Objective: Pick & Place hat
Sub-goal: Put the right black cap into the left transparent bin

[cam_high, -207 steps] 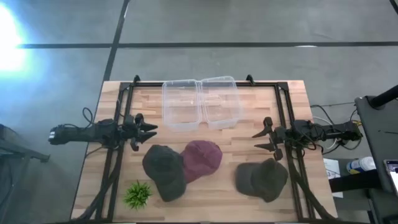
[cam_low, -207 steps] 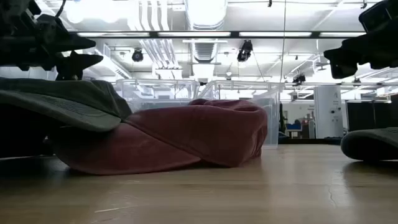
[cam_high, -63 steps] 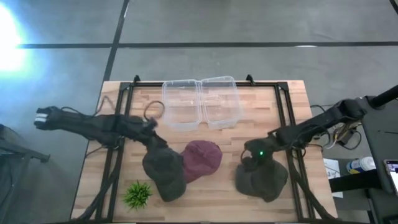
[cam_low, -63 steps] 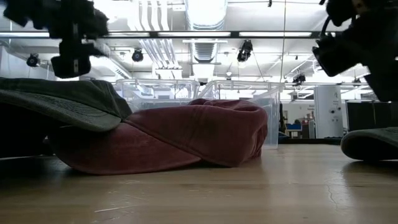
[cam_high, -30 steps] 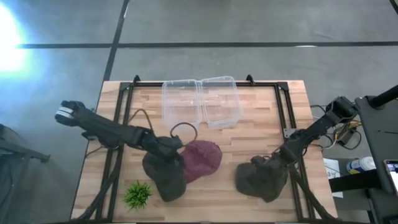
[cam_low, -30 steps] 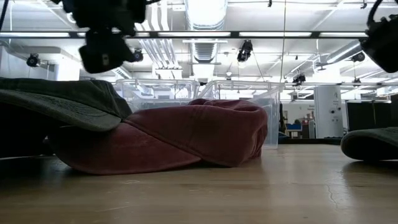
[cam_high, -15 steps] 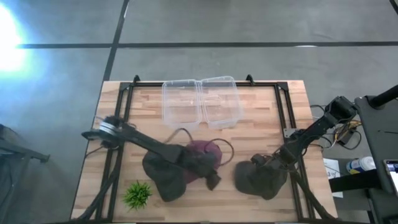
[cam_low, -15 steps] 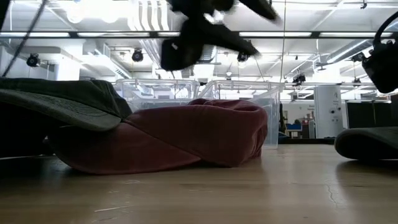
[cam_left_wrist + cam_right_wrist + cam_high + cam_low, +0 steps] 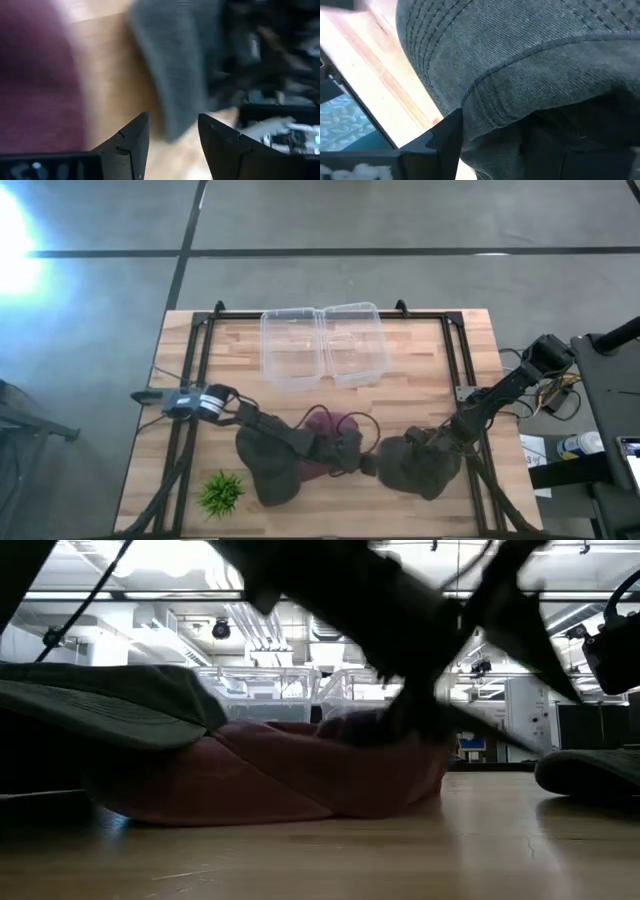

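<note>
Grey cap (image 9: 420,465) sits at the right claw (image 9: 440,442); left claw (image 9: 172,137) gapes beside maroon cap (image 9: 322,423).

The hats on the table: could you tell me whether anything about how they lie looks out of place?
Yes. The maroon hat is partly buried: the dark hat overlaps one side and the left arm lies across it, the left gripper at its far edge. The grey-green hat lies apart, at the right gripper.

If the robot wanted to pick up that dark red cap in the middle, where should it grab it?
Probably at the maroon cap's soft crown on its right edge, coming down from above. Its left side is tucked under the dark cap, while the right side lies bare beside the left gripper, whose fingers are open.
</note>
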Motion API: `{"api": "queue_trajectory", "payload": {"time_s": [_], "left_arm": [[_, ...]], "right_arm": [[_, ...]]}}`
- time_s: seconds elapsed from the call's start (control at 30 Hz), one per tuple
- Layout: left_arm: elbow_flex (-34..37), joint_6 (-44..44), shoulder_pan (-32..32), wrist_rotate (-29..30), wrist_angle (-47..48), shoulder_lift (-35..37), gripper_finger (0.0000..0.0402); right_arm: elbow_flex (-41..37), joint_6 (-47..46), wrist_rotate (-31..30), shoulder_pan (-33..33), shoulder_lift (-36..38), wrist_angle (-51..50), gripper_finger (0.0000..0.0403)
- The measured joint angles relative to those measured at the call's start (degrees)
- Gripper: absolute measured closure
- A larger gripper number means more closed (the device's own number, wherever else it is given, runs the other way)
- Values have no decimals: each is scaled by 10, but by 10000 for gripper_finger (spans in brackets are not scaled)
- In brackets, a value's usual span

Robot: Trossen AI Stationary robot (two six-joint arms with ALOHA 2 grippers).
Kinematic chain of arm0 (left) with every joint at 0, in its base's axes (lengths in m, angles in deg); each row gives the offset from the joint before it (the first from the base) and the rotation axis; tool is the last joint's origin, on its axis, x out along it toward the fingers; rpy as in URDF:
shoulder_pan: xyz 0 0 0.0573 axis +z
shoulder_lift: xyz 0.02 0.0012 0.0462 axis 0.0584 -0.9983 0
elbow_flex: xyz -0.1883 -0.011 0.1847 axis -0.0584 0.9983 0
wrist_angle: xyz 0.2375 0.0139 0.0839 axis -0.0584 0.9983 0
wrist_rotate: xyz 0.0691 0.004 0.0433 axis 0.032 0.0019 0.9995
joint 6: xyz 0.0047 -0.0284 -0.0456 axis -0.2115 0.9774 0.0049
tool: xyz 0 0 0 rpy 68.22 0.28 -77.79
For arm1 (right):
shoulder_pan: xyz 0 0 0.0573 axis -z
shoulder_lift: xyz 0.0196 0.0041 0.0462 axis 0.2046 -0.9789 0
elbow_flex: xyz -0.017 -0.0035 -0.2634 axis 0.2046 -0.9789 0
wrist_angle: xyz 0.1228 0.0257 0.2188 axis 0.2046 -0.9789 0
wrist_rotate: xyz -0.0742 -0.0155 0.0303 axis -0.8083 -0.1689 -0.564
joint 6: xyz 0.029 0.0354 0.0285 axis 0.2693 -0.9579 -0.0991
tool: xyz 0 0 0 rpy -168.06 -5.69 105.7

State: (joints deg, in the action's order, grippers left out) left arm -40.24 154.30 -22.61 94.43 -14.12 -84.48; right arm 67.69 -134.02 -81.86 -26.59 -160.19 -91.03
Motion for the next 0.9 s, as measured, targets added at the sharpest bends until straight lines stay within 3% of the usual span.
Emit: {"api": "queue_trajectory", "payload": {"time_s": [0.33,0.7,0.8,0.9], "left_arm": [[3,10,9,8,-11,-17,239],[5,-80,31,-2,-83,-21,241],[5,-105,33,-22,-82,-18,260],[-3,-117,33,-30,-82,-15,305]], "right_arm": [[-1,2,-16,2,-2,35,218],[-1,15,-19,40,-2,86,218],[-1,25,-28,45,1,91,218],[6,43,-29,44,8,89,218]]}}
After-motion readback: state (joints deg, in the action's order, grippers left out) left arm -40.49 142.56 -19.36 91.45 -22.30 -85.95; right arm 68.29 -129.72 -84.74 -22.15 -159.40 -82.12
